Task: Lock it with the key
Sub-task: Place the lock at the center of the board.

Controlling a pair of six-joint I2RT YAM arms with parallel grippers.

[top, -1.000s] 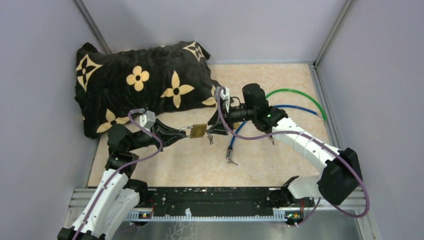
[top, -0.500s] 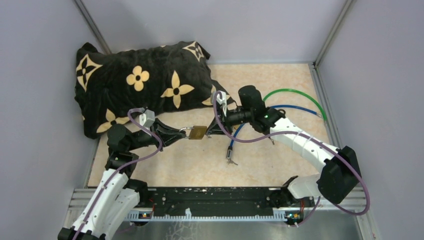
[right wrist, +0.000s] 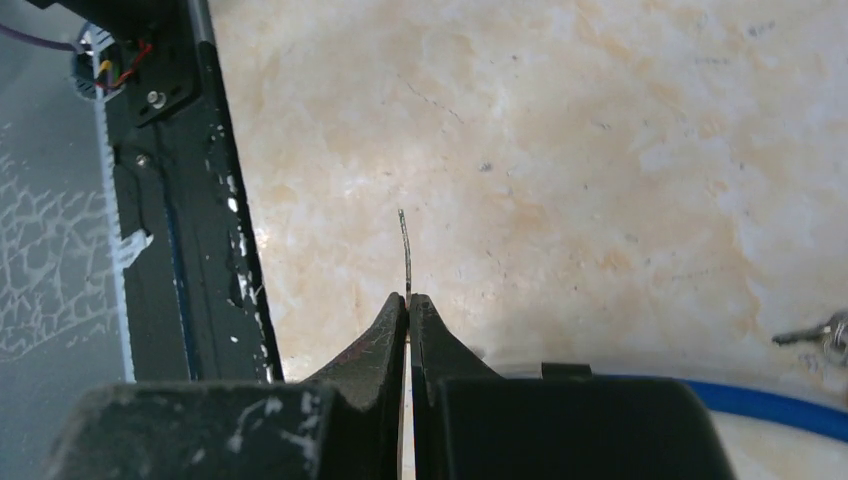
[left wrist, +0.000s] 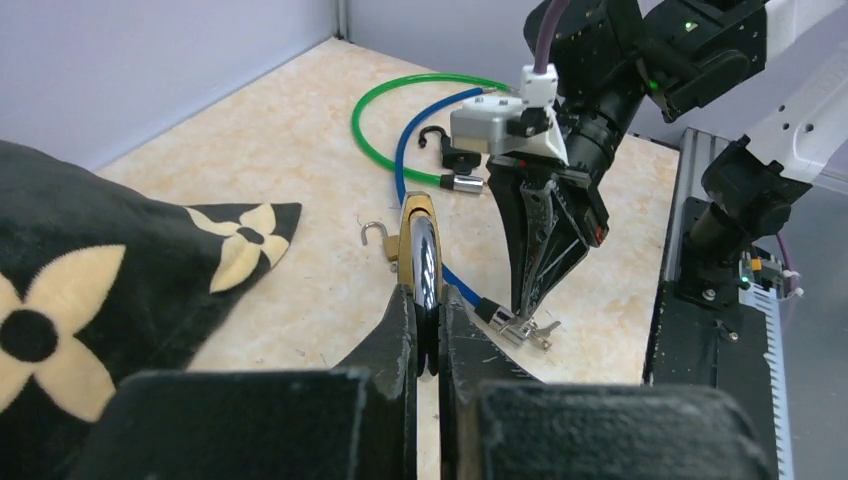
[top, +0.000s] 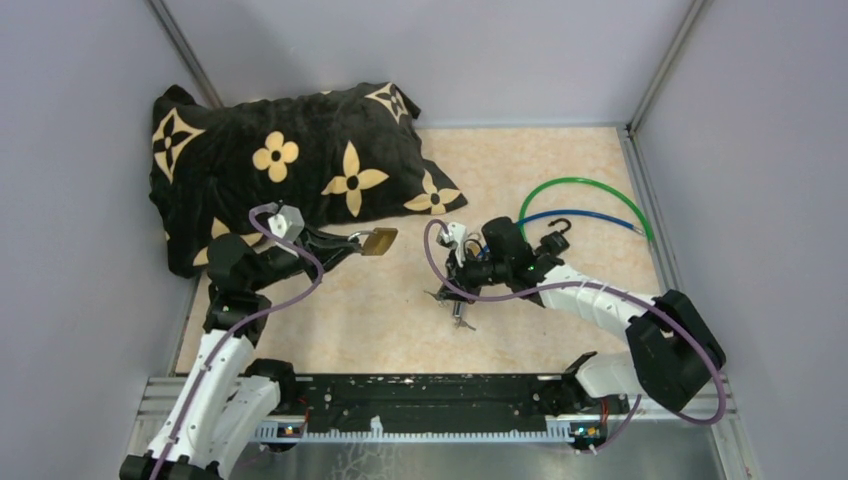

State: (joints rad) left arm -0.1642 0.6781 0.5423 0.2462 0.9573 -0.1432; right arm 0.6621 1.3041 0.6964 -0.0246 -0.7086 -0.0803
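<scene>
Bench (top: pixel 560 160): marbled beige top with grey walls left, right and far.
Cushion (top: pixel 290 160): black with cream flowers, lying in the far left corner.
Cables: a green cable (top: pixel 600 186) and a blue cable (top: pixel 585 214) loop at the far right. The blue one runs near-left to a metal end beside the right fingers.
Padlock (top: pixel 378 241): brass, held off the bench left of centre, just by the cushion's near edge, body pointing right.
Left fingers (left wrist: pixel 400 320): clenched on the padlock's steel shackle.
Right fingers (left wrist: pixel 520 240): pointing down at mid-bench, well apart from the padlock, pinched on a metal sliver (right wrist: pixel 404 245).
Sliver: thin, curved, edge-on; cannot tell whether it is the key.
</scene>
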